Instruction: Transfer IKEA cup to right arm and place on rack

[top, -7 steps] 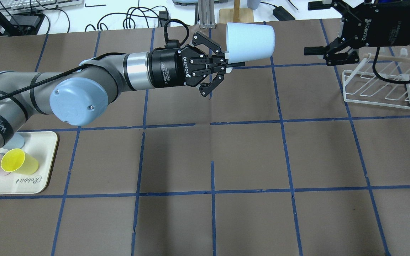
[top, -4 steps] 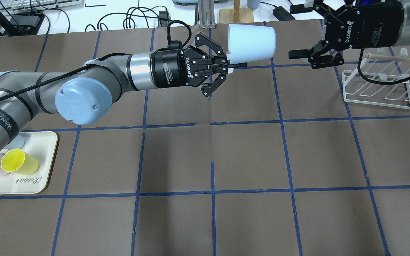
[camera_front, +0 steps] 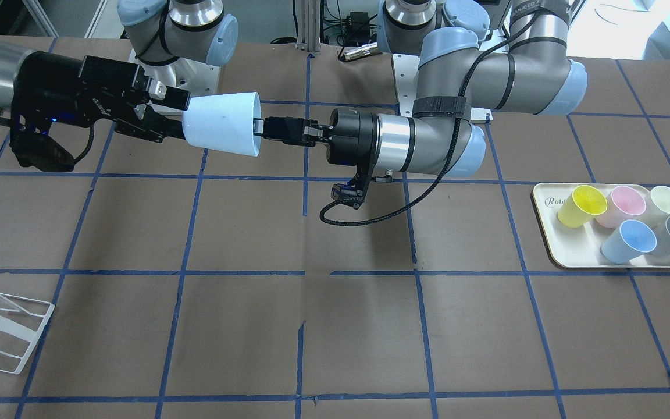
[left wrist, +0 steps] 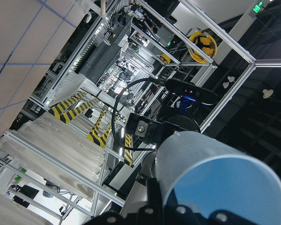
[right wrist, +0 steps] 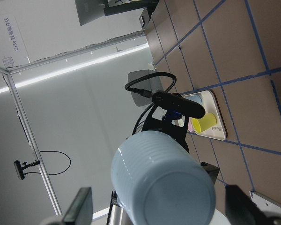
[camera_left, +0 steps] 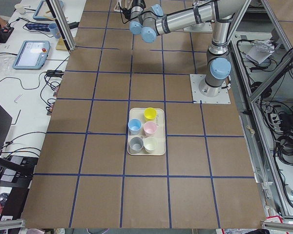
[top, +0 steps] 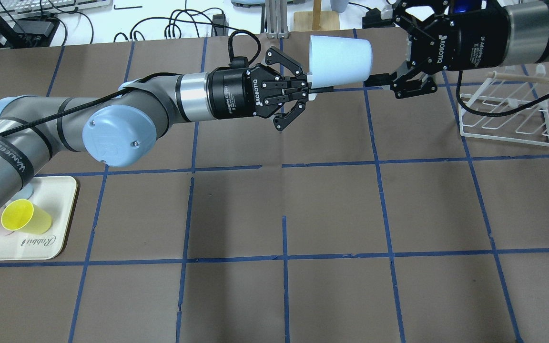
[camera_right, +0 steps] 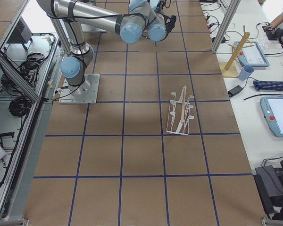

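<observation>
**A:** So the right gripper point(top: 382, 50) just slid over from the rack point(top: 503, 125). Its fingers are spread either side of the cup point(top: 340, 57) base, not squeezing yet.

**B:** Yep, the left gripper point(top: 310, 88) is clamped on its rim, mid-air. Handover's close.

**Materials and finishes, hand-over moment**

- IKEA cup point(top: 340, 58), at the tips of the left gripper point(top: 319, 88): pale blue plastic with a matt, smooth wall. The right wrist view shows fine rings moulded near its base.
- Left gripper: matt black links with small bright screw heads.
- Just behind the left gripper: polished silver metal collar point(top: 191, 95).
- Further back on that arm: smooth light-blue plastic joint cap point(top: 112, 138) and a black strap point(top: 17, 162) that looks woven.
- Right gripper point(top: 371, 50): the same matt black, with white printing.
- Table cover point(top: 331, 209), below both grippers: brown matt paper, seamed, with blue tape lines.
- Rack point(top: 505, 124), behind the right gripper: white coated wire, slightly glossy. A pale wooden rod point(top: 527, 78) lies across it.
- Tray point(top: 65, 219), well behind the left gripper: cream, smooth, with a soft sheen.
</observation>
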Robot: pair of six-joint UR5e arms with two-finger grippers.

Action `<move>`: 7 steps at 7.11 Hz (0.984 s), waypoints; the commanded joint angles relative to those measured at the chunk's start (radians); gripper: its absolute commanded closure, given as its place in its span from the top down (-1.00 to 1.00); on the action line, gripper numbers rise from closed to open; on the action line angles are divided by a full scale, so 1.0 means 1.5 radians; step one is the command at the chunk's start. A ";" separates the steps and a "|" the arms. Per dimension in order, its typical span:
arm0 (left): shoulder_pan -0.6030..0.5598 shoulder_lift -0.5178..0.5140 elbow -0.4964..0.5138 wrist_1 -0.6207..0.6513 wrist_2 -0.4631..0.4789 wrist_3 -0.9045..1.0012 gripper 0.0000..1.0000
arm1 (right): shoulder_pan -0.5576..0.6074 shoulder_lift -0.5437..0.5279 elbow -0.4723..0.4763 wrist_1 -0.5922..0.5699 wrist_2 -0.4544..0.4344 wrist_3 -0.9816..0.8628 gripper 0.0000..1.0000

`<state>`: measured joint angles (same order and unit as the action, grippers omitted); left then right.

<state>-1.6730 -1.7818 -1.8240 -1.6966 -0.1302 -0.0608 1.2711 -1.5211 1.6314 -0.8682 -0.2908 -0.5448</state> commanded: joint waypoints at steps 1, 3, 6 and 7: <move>-0.001 -0.004 0.000 0.005 0.000 0.000 -1.00 | 0.002 0.001 0.009 -0.001 0.002 -0.001 0.88; -0.001 -0.003 0.000 0.005 0.000 0.000 -1.00 | 0.002 0.001 0.010 -0.002 0.002 -0.001 0.66; -0.001 -0.002 0.000 0.005 0.000 0.000 -1.00 | 0.002 0.002 0.009 -0.002 0.001 -0.001 0.09; -0.001 -0.002 0.000 0.005 0.000 0.000 -1.00 | 0.002 0.004 0.008 -0.003 0.001 -0.002 -0.12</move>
<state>-1.6748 -1.7844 -1.8236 -1.6888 -0.1306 -0.0612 1.2747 -1.5177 1.6443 -0.8719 -0.2900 -0.5464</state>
